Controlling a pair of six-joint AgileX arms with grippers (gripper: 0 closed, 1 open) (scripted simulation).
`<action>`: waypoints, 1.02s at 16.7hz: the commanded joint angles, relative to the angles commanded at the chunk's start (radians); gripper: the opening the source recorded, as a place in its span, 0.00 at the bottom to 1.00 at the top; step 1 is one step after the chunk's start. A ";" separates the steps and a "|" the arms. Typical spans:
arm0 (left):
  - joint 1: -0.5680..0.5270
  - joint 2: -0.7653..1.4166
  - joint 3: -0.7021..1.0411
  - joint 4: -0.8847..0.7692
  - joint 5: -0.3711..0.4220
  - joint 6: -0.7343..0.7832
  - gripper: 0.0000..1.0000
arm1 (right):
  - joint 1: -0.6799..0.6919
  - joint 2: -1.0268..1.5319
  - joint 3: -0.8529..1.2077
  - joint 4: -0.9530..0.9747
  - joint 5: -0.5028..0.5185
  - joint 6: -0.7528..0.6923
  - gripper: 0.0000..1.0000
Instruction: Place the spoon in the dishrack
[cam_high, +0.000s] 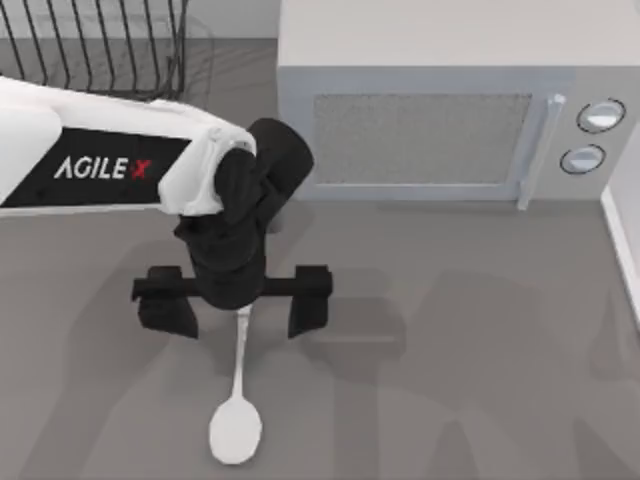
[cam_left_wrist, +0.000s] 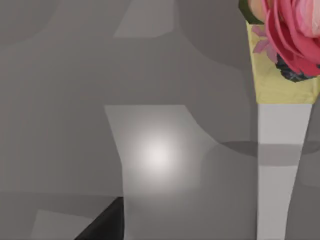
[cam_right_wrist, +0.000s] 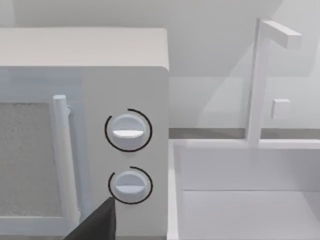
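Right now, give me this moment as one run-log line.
left tool: open, over spoon handle | spoon: flat on table, not gripped | dishrack: far-left corner, no spoon | right arm: facing microwave

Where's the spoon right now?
In the top view the spoon lies on the table, left of centre at the near edge, its handle running up under the left gripper.
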 joint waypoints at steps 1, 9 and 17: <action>0.000 0.000 0.000 0.000 0.000 0.000 1.00 | 0.000 0.000 0.000 0.000 0.000 0.000 1.00; 0.000 0.000 0.000 0.000 0.000 0.000 0.47 | 0.000 0.000 0.000 0.000 0.000 0.000 1.00; 0.000 0.000 0.000 0.000 0.000 0.000 0.00 | 0.000 0.000 0.000 0.000 0.000 0.000 1.00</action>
